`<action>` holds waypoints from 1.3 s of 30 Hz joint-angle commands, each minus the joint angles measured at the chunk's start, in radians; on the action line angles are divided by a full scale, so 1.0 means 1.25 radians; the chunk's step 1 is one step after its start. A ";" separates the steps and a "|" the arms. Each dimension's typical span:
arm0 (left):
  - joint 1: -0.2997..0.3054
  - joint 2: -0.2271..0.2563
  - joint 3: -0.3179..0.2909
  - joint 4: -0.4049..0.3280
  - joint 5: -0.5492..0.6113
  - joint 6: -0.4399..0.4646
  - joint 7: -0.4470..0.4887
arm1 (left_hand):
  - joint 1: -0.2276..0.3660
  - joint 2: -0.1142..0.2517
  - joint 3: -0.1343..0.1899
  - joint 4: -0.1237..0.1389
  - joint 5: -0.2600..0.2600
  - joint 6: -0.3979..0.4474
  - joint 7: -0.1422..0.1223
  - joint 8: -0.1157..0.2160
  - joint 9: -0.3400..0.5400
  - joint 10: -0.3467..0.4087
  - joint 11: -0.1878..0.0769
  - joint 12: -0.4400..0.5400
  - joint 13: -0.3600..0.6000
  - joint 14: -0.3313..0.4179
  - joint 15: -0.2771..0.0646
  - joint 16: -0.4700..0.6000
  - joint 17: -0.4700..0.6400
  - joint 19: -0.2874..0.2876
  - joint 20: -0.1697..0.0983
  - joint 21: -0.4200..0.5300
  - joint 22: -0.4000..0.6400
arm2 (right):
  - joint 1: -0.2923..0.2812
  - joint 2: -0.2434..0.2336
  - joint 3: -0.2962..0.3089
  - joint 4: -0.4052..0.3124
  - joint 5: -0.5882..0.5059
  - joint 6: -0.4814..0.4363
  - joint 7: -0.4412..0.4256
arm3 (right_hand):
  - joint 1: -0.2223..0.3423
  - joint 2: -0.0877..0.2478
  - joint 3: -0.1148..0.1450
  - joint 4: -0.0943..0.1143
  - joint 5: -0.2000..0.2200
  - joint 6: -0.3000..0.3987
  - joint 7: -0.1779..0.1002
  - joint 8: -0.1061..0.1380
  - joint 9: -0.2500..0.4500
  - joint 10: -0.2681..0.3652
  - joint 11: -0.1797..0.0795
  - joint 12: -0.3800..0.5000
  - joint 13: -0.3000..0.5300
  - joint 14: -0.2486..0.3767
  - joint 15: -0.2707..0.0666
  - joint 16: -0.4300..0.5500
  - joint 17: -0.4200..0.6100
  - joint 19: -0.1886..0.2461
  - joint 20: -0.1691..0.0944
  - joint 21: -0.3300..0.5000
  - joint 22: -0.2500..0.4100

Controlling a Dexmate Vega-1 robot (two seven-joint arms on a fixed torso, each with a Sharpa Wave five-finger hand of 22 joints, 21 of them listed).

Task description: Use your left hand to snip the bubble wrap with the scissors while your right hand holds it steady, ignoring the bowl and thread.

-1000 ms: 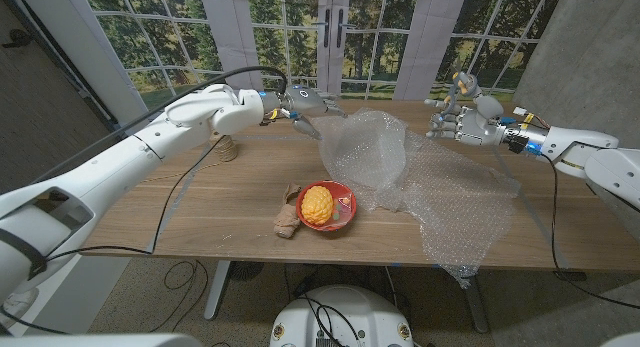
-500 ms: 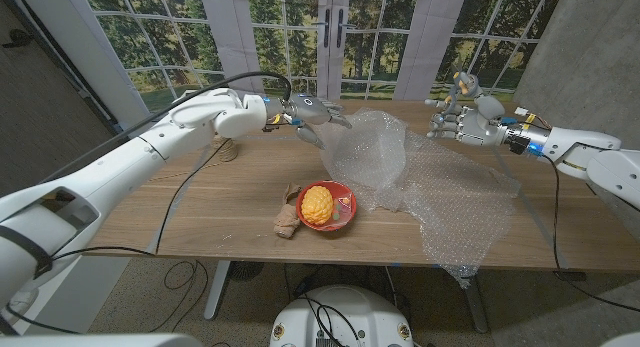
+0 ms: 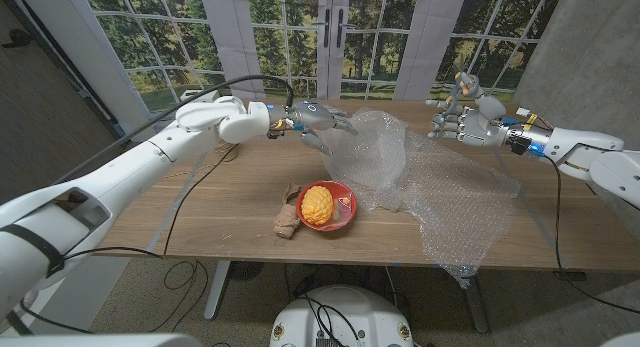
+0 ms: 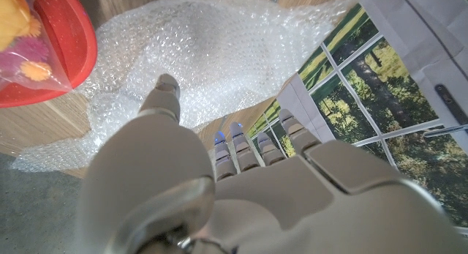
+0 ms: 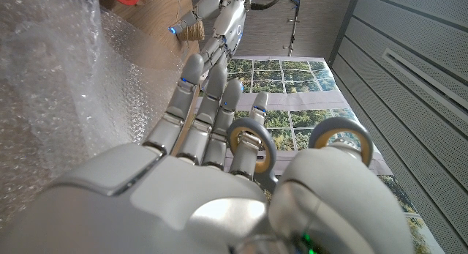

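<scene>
Scissors (image 5: 292, 148) in right robot hand (image 3: 462, 117) | left robot hand (image 3: 315, 117) beside bubble wrap (image 3: 430, 177)

Nothing in the room carried writing that could be read from where I stood: no label, brand, number or sign.
</scene>
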 commanded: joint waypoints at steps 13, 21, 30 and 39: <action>0.031 -0.012 0.011 0.041 0.009 -0.032 0.113 | -0.021 0.002 -0.010 0.005 -0.013 0.097 -0.007 0.029 0.004 0.063 -0.016 0.033 -0.001 0.060 -0.043 0.015 0.002 0.027 0.000 0.010 0.003 | 0.026 0.007 -0.021 0.002 -0.005 -0.014 -0.010 | 0.002 0.010 -0.009 0.002 0.002 -0.099 0.099 0.004 -0.006 0.002 -0.006 0.006 -0.004 0.000 -0.043 -0.005 -0.001 -0.006 0.000 0.004 0.000; 0.050 -0.025 0.019 0.036 0.011 -0.031 0.142 | -0.026 0.000 -0.013 0.005 -0.016 0.111 -0.007 0.030 0.004 0.078 -0.018 0.039 -0.001 0.077 -0.048 0.018 0.003 0.030 0.003 0.010 0.003 | 0.018 0.007 -0.017 -0.003 -0.006 -0.005 -0.007 | 0.003 0.011 -0.010 0.002 0.003 -0.099 0.099 0.004 -0.008 0.003 -0.006 0.006 -0.005 0.001 -0.044 -0.005 0.000 -0.008 -0.001 0.004 -0.002; 0.056 -0.029 0.022 0.031 0.004 -0.029 0.134 | -0.029 -0.001 -0.015 0.005 -0.018 0.121 -0.009 0.030 0.005 0.088 -0.020 0.042 -0.001 0.086 -0.050 0.018 0.003 0.032 0.008 0.010 0.004 | 0.003 0.003 -0.006 -0.008 0.002 -0.004 -0.008 | 0.005 0.012 -0.012 0.002 0.003 -0.098 0.098 0.005 -0.011 0.002 -0.006 0.006 -0.006 -0.001 -0.044 -0.006 -0.002 -0.008 -0.001 0.005 -0.002; 0.043 -0.020 0.034 -0.029 0.056 -0.016 0.081 | -0.022 0.001 -0.011 -0.003 -0.016 0.182 -0.012 0.044 0.006 0.123 -0.034 0.054 0.002 0.106 -0.054 0.019 0.003 0.019 0.018 0.005 0.005 | -0.010 0.001 0.004 -0.011 0.004 -0.001 -0.007 | 0.006 0.014 -0.015 0.003 0.003 -0.098 0.098 0.005 -0.014 0.001 -0.007 0.008 -0.004 0.000 -0.045 -0.006 -0.002 -0.009 -0.001 0.005 -0.004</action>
